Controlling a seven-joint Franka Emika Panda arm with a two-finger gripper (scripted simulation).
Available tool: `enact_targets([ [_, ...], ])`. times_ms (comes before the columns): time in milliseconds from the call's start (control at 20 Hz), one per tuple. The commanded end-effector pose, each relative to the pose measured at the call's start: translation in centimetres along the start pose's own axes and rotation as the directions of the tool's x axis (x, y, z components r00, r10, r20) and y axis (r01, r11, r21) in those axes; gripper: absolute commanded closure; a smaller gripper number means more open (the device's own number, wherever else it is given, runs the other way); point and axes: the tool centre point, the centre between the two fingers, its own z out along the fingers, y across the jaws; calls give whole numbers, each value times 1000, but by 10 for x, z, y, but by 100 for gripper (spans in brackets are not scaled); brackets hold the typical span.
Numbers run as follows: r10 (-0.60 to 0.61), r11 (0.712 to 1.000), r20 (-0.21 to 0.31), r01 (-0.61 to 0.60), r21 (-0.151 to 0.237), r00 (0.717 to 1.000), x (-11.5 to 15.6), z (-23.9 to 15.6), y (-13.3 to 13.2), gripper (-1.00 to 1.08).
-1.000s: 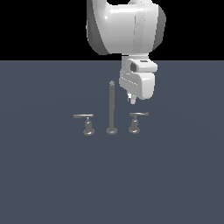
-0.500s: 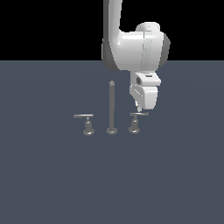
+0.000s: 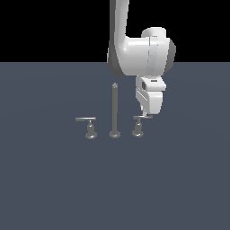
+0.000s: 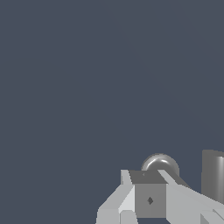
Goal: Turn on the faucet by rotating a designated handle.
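Note:
The faucet stands mid-floor in the exterior view, its tall spout rod (image 3: 114, 110) flanked by two low lever handles. The designated handle (image 3: 138, 126) is the one on the exterior view's right, with a slightly upturned bar; the twin handle (image 3: 90, 128) with a level bar stands on the left. My gripper (image 3: 145, 113) hangs just above the outer end of the designated handle's bar, fingers together with nothing between them. In the wrist view the gripper (image 4: 150, 183) covers part of the handle's round base (image 4: 159, 163), and the handle's bar (image 4: 213, 175) shows beside it.
The flat dark grey floor (image 3: 54, 179) spreads around the faucet. The white arm (image 3: 139, 56) rises above and behind the right-hand handle.
The gripper has dropped and shifted toward the exterior view's right, from higher up to just over the designated handle's bar. The handles have not moved.

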Motion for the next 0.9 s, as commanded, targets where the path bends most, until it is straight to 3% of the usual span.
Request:
enact_targets([
  [0,0,1000,0,0,0,1000,2,0,3,108],
  [400,1,1000,0,-1,0,1000,19,0,31,108],
  [500,-7,1000,1,7,8,1000,13,0,23,108],
  [850,-4,1000,1,4,5,1000,11,0,47,108],
])
